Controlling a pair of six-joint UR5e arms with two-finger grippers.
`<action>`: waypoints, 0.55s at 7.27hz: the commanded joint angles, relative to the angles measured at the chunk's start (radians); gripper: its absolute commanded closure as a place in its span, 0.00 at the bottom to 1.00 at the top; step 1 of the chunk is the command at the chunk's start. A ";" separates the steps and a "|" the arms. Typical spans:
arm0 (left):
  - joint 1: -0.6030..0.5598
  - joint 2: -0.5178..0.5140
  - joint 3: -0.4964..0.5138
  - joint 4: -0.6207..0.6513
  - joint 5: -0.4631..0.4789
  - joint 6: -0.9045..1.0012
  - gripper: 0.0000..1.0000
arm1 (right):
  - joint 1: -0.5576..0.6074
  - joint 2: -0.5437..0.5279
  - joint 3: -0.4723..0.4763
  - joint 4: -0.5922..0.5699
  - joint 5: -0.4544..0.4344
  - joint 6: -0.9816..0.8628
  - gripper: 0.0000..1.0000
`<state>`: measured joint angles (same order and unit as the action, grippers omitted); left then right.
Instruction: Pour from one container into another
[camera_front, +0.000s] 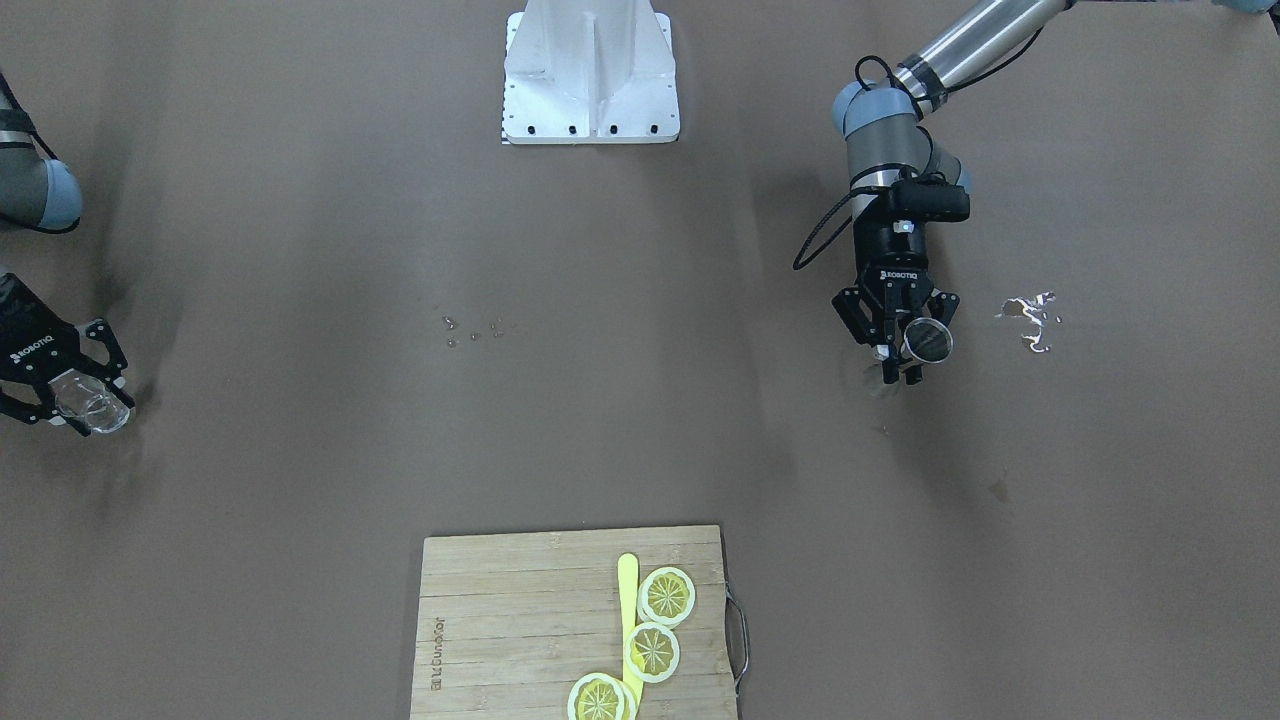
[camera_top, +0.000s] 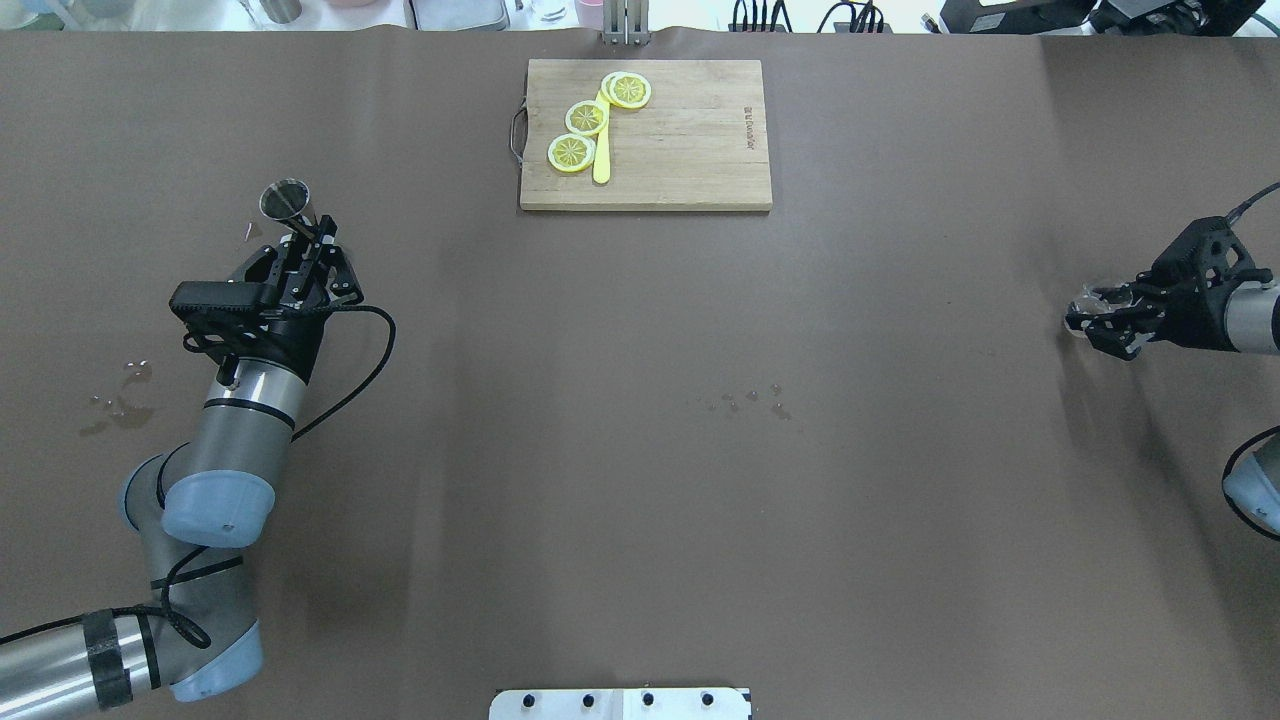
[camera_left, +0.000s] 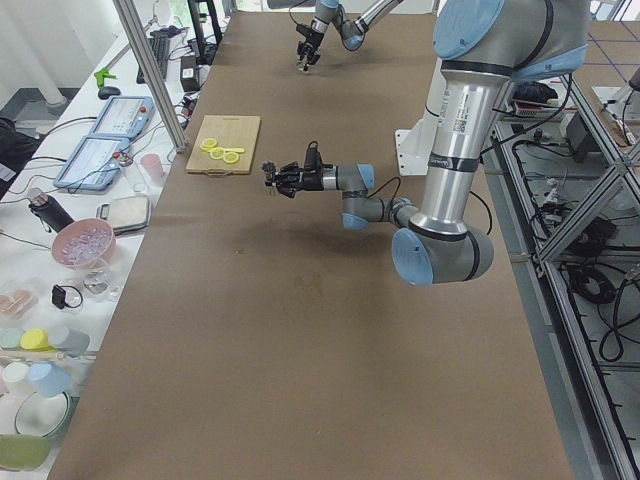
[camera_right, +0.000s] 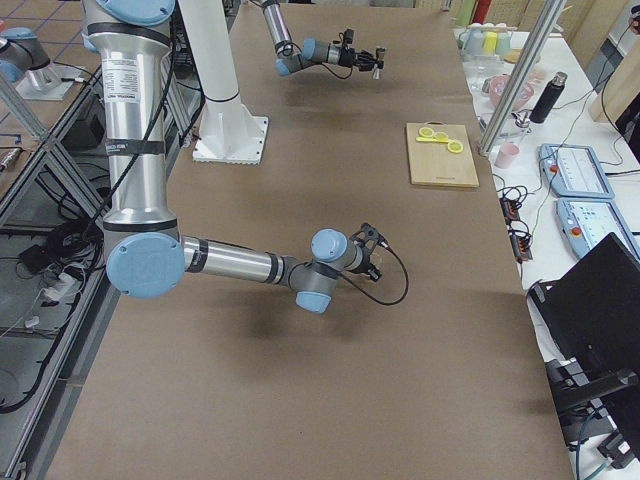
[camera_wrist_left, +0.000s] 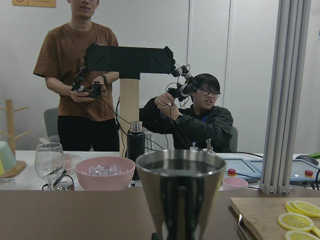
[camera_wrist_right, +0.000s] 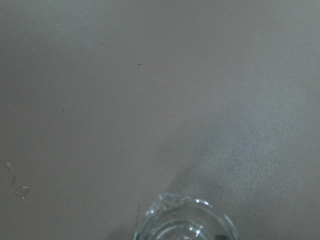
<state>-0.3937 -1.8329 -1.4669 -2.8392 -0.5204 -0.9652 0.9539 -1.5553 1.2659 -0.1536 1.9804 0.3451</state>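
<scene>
A steel jigger (camera_top: 285, 200) stands upright in my left gripper (camera_top: 303, 240), which is shut on its lower half, at the table's left side. The left wrist view shows its cone (camera_wrist_left: 180, 195) at the bottom middle, and the front view shows its open mouth (camera_front: 928, 340). A clear glass (camera_top: 1082, 303) sits between the fingers of my right gripper (camera_top: 1100, 318), which is shut on it, at the far right edge of the table. It also shows in the front view as the glass (camera_front: 97, 410) and in the right wrist view as a rim (camera_wrist_right: 185, 220). The two containers are far apart.
A wooden cutting board (camera_top: 690, 150) at the far middle carries lemon slices (camera_top: 585, 117) and a yellow knife (camera_top: 602, 160). Water drops (camera_top: 750, 400) lie mid-table, and a spill (camera_top: 120, 405) lies beside the left arm. Two people (camera_wrist_left: 190, 115), a pink bowl (camera_wrist_left: 104, 172) and a wine glass (camera_wrist_left: 49, 162) are beyond the table.
</scene>
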 joint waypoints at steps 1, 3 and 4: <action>-0.001 0.015 0.003 0.049 0.002 -0.073 1.00 | -0.006 0.004 -0.002 0.000 0.000 0.000 1.00; -0.001 0.027 0.022 0.054 0.002 -0.109 1.00 | -0.006 0.003 -0.003 0.000 0.000 0.000 0.85; -0.001 0.030 0.036 0.067 0.002 -0.141 1.00 | -0.006 0.003 -0.008 0.000 0.000 0.000 0.74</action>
<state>-0.3942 -1.8081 -1.4464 -2.7847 -0.5185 -1.0722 0.9481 -1.5522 1.2615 -0.1534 1.9804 0.3451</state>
